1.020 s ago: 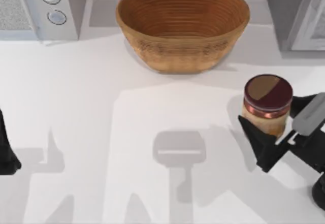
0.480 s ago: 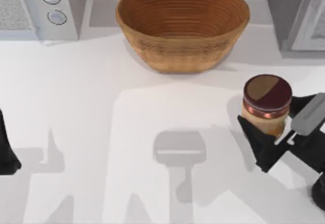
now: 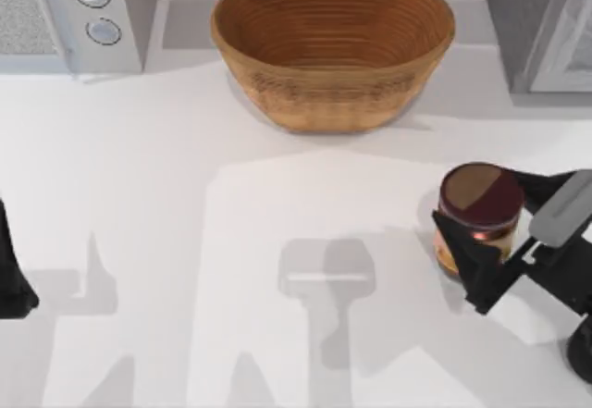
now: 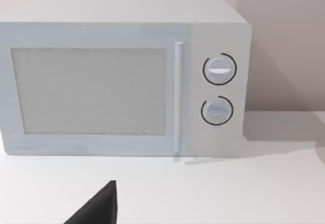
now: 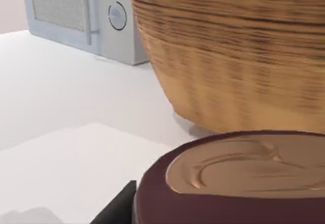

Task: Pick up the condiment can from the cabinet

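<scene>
Between the right gripper's (image 3: 495,232) black fingers (image 3: 467,255), at the white surface's (image 3: 185,195) right side, stands the squat maroon-topped, amber-sided condiment can (image 3: 479,206), upright. Left gripper (image 3: 11,278) parked far left, fingers' state unclear.

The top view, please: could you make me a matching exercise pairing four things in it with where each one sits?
Things:
1. condiment can
2. woven basket
3. microwave
4. left claw

Places:
A. far left corner of the table
B. left edge, parked
C. far middle of the table
D. right side, between the right claw's fingers

Pairs: 1-D, 2-C, 3-A, 4-B
</scene>
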Action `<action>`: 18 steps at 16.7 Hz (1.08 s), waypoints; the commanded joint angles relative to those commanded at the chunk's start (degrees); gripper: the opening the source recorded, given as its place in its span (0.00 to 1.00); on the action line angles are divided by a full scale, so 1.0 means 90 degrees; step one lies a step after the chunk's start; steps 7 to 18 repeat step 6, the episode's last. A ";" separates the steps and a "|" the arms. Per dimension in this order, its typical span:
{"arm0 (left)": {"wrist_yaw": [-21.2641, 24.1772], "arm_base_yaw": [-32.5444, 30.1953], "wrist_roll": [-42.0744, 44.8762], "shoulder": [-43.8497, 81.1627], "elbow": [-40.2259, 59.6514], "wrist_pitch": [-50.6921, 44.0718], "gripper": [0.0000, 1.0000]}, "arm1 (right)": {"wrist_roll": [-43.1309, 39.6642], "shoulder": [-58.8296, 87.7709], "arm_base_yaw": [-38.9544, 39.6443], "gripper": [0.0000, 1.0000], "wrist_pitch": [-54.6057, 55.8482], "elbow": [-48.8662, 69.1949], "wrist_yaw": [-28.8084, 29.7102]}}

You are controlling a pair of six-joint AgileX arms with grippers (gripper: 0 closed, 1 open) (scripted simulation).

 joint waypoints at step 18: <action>0.0000 0.0000 0.0000 0.0000 0.0000 0.0000 1.00 | 0.0000 0.0000 0.0000 1.00 0.0000 0.0000 0.0000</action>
